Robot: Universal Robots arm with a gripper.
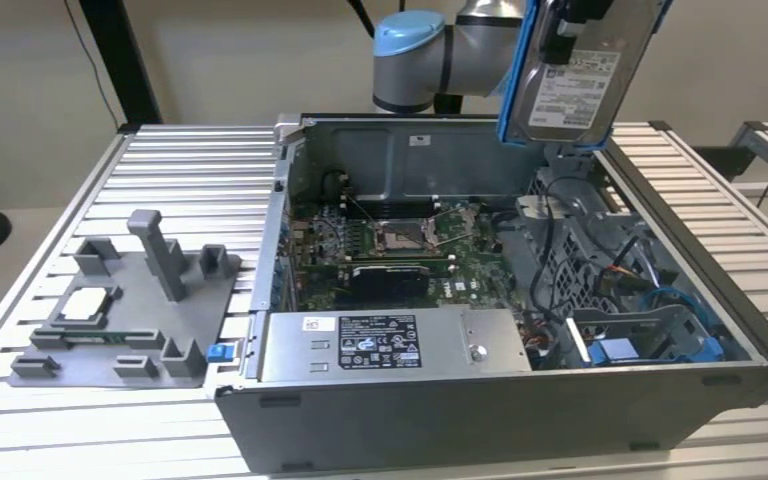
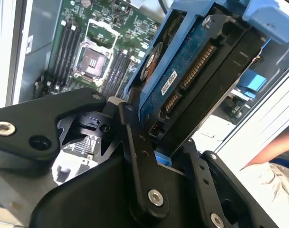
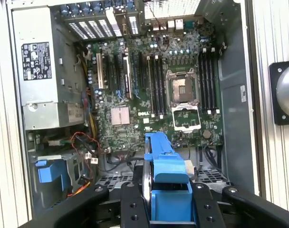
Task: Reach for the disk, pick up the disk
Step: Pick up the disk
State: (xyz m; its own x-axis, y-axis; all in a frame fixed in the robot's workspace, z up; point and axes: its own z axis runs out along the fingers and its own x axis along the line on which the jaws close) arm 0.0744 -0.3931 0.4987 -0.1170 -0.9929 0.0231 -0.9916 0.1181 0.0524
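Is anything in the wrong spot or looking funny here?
Yes, one thing: the disk isn't inside the open computer case. It hangs tilted in the air above the case's back corner, clamped in the robot's hand. The side cover is off, so the motherboard and cables show. Nothing looks broken or spilled.

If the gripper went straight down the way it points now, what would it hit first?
Probably the grey metal bracket beside the motherboard inside the open case; the gripper, shut on the disk, points down at it, though depth is unclear.
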